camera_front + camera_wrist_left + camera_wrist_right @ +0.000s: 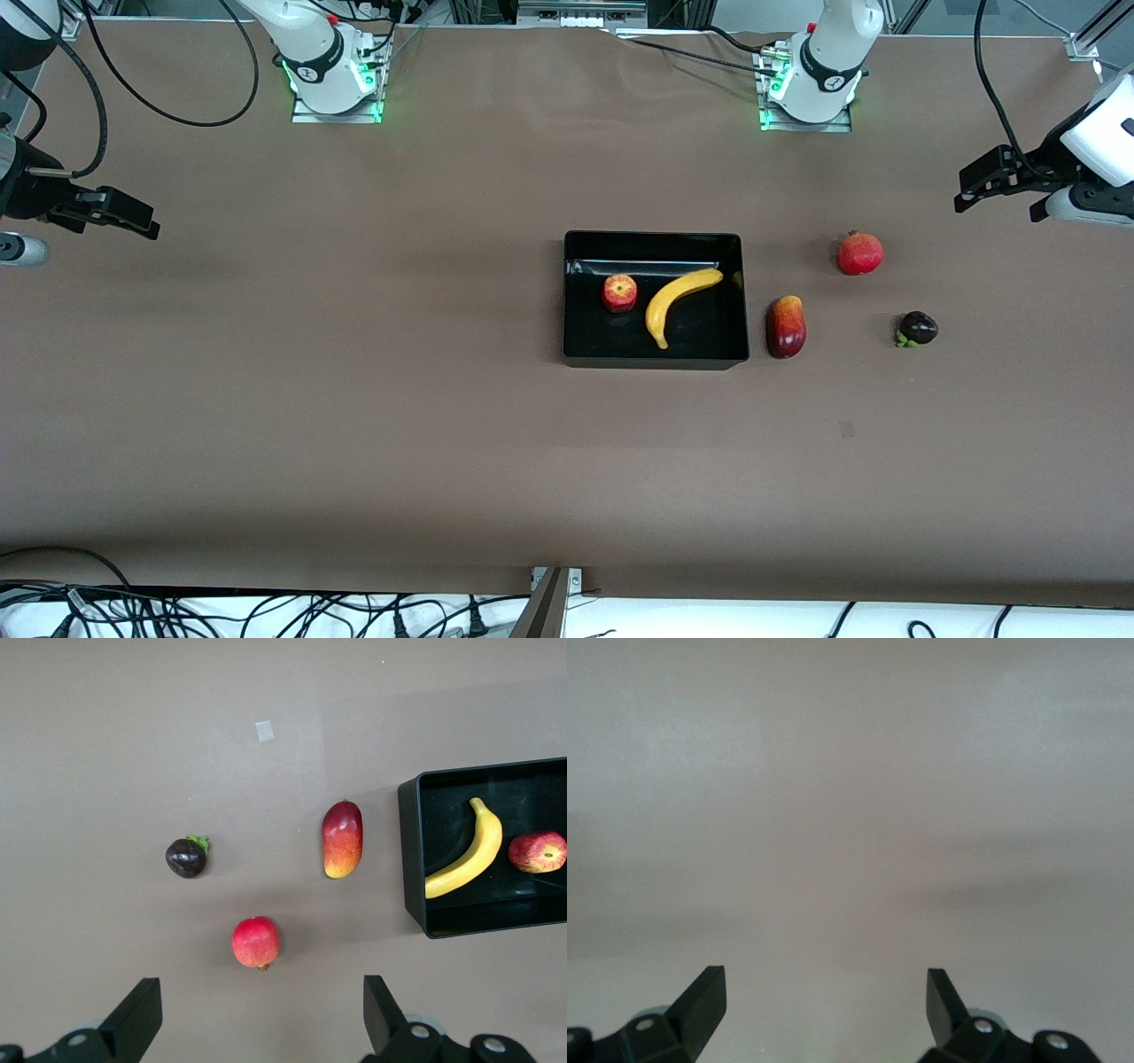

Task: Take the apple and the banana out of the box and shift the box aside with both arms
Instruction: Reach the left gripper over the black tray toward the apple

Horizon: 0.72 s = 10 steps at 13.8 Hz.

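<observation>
The black box (656, 359) sits at the table's middle. The apple (620, 292) and the banana (677, 304) lie inside it, apart, the apple toward the right arm's end. The left wrist view shows the box (412, 859), the banana (468, 864) and the apple (538, 852). My left gripper (973, 190) is open and empty, raised at the left arm's end of the table; it shows in its wrist view (261, 1014). My right gripper (133, 221) is open and empty, raised over bare table at the right arm's end; it shows in its wrist view (826, 1001).
A mango (786, 326) lies beside the box toward the left arm's end. A pomegranate (859, 253) and a dark purple fruit (917, 329) lie farther toward that end. The left wrist view shows the mango (342, 839), pomegranate (256, 942) and purple fruit (187, 857).
</observation>
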Each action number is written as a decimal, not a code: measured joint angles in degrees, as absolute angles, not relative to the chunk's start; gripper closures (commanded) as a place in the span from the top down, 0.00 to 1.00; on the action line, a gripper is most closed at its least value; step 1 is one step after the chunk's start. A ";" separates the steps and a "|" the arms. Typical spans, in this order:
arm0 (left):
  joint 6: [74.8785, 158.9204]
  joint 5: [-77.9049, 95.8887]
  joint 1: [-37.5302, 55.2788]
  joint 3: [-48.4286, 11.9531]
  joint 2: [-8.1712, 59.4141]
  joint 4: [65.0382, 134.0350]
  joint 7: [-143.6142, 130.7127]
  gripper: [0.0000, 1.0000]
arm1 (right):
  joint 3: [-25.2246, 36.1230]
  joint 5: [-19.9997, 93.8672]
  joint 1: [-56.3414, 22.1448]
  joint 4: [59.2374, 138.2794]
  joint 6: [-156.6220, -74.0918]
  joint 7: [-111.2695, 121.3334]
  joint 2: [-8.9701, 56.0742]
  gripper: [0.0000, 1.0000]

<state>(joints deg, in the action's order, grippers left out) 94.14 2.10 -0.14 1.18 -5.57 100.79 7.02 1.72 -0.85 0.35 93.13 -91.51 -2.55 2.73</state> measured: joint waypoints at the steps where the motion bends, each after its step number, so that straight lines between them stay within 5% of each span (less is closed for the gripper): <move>1: 94.11 2.10 -0.14 1.16 -5.57 100.79 7.02 1.00 | 1.72 -0.85 0.35 93.13 -91.51 -2.55 2.73 1.00; 5: 93.48 2.30 0.12 0.12 -4.05 100.90 6.92 1.00 | 1.72 -0.85 0.35 93.13 -91.51 -2.55 2.73 1.00; 10: 96.79 3.35 0.86 -9.18 2.46 100.89 -1.92 1.00 | 1.71 -0.85 0.35 93.13 -91.48 -2.55 2.73 1.00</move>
<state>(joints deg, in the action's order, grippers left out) 96.79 3.35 0.86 -9.18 2.46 100.89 -1.92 1.71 -0.85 0.35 93.13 -91.48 -2.55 2.73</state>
